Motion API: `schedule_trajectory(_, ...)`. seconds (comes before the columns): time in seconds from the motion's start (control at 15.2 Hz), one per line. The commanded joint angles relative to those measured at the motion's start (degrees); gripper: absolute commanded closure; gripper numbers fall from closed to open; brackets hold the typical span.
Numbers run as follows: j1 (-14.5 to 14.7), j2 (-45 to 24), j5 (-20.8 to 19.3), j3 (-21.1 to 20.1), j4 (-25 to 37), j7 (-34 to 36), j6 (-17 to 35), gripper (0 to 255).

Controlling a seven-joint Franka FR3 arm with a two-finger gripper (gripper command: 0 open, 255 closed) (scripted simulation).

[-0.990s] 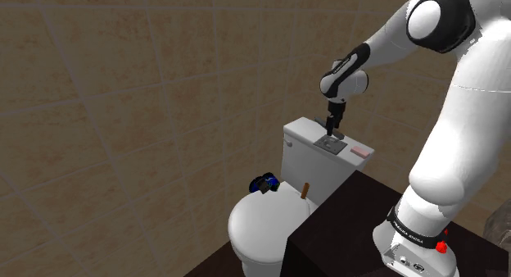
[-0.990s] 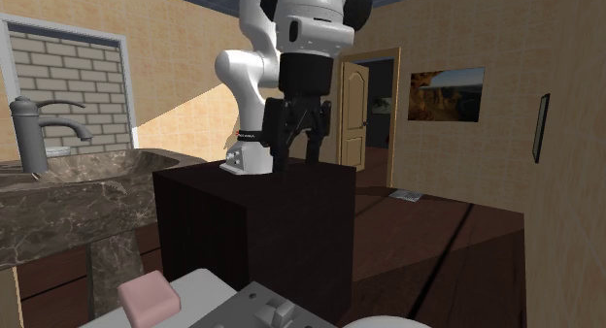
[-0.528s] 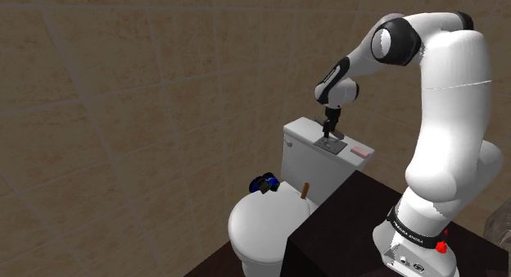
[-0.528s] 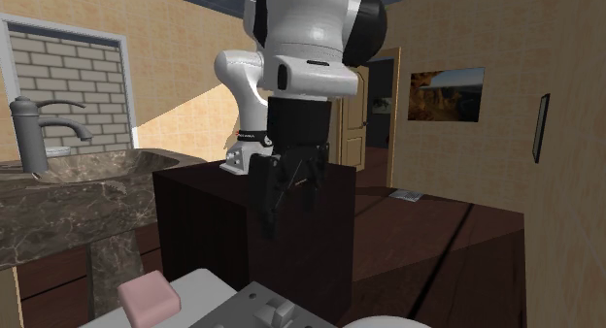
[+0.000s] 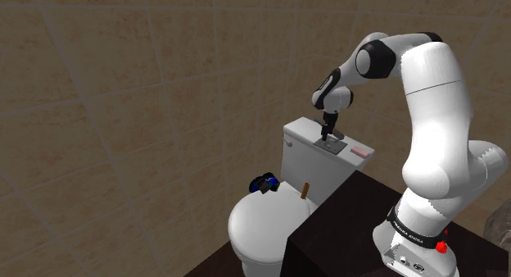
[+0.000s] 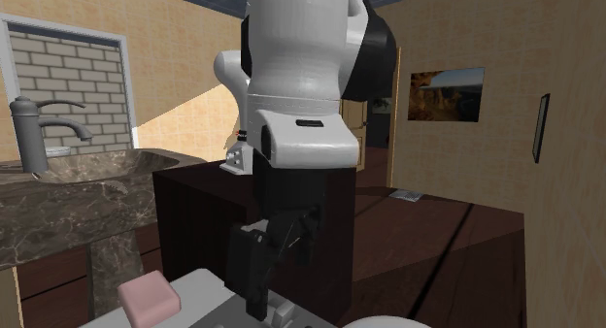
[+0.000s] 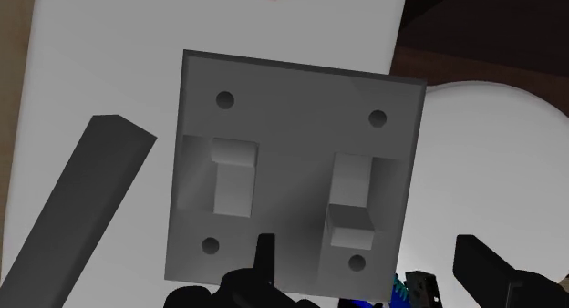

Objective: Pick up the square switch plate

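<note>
The square switch plate (image 7: 292, 169) is dark grey, with two toggles and a screw hole in each corner. It lies flat on the white toilet tank lid (image 5: 305, 136). In the shoulder view my gripper (image 5: 327, 136) points down right above the plate (image 5: 333, 143). Seen from the wrist, the gripper (image 7: 292, 192) is open, one black finger (image 7: 82, 206) over the lower edge of the plate and the other finger (image 7: 501, 270) beyond the right side. Neither touches it. In the second exterior view the gripper (image 6: 260, 295) hangs just over the plate (image 6: 291, 316).
A pink soap bar (image 5: 359, 152) lies on the tank lid beside the plate. Below the tank are the white toilet lid (image 5: 262, 226), a blue-black object (image 5: 264, 183) and a small brown stick (image 5: 305, 189). The dark stand (image 5: 344, 226) is at the shoulder view's lower right.
The arm has folded down and brought the gripper lower, close over the switch plate. The fingers stayed open and the plate has not moved.
</note>
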State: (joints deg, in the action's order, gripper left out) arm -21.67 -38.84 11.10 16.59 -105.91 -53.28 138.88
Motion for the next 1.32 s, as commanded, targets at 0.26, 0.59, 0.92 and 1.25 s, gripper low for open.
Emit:
schedule_trajectory(0.26,-0.8,-3.6,1.0,-1.0,1.0,-0.5,2.6,0)
schedule_trajectory(0.59,-0.9,-3.7,1.0,-1.0,1.2,-0.6,2.6,255)
schedule_trajectory(0.92,-0.9,-3.7,1.0,-1.0,1.1,-0.6,2.6,255)
schedule_trajectory(1.25,-0.2,-1.1,0.3,-0.3,0.3,-0.2,0.8,255)
